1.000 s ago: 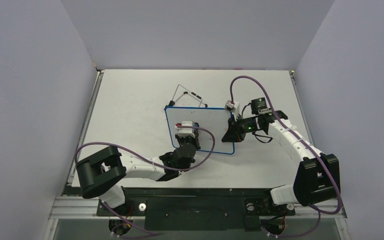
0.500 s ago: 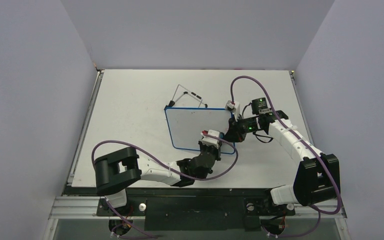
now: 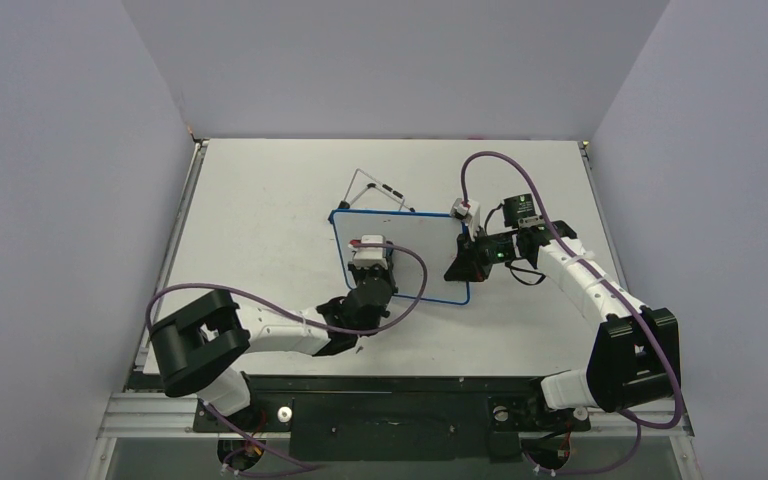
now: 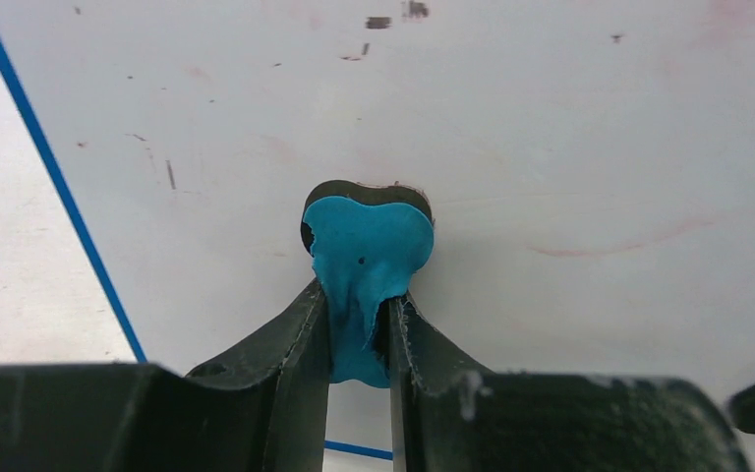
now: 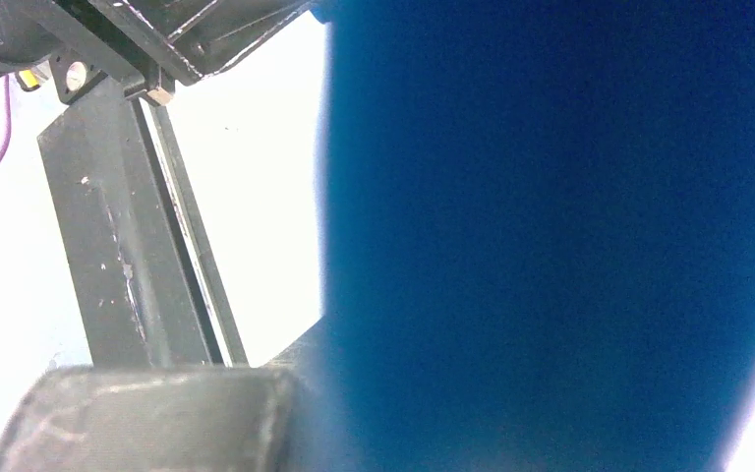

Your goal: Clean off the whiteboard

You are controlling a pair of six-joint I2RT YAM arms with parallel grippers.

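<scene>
The right wrist view is showing very little. A big dark blue blur (image 5: 551,236) is filling most of it, too close and fuzzy to name. A dark, scratched bar (image 5: 128,236) is standing beside the blur, cut off at the top, and I cannot tell what it belongs to. From above, the right gripper (image 3: 457,268) is sitting at the right edge of the whiteboard (image 3: 415,232), close to its near right corner. Its jaws are closed tight, but whether they are pinching the rim is hidden.

The whiteboard is standing tilted around the middle of the table (image 3: 260,220), away from all four edges. The left gripper (image 3: 371,252) is hanging over the board's left half and covering part of it.

Close up, two thin black fingers (image 4: 295,334) are squeezing a soft, bright blue eraser (image 4: 367,241). The eraser is bulging out past the fingertips like a mushroom, and its dark underside is pressing on the board. Its lower end is hiding between the fingers.

The board is looking smooth and white, with a thin blue rim (image 4: 59,197) and rounded corners. Tiny dark specks and faint pink smears are showing on it. A thin silver wire stand (image 3: 375,188), bent like a triangle, is sticking out past the board's far edge.
</scene>
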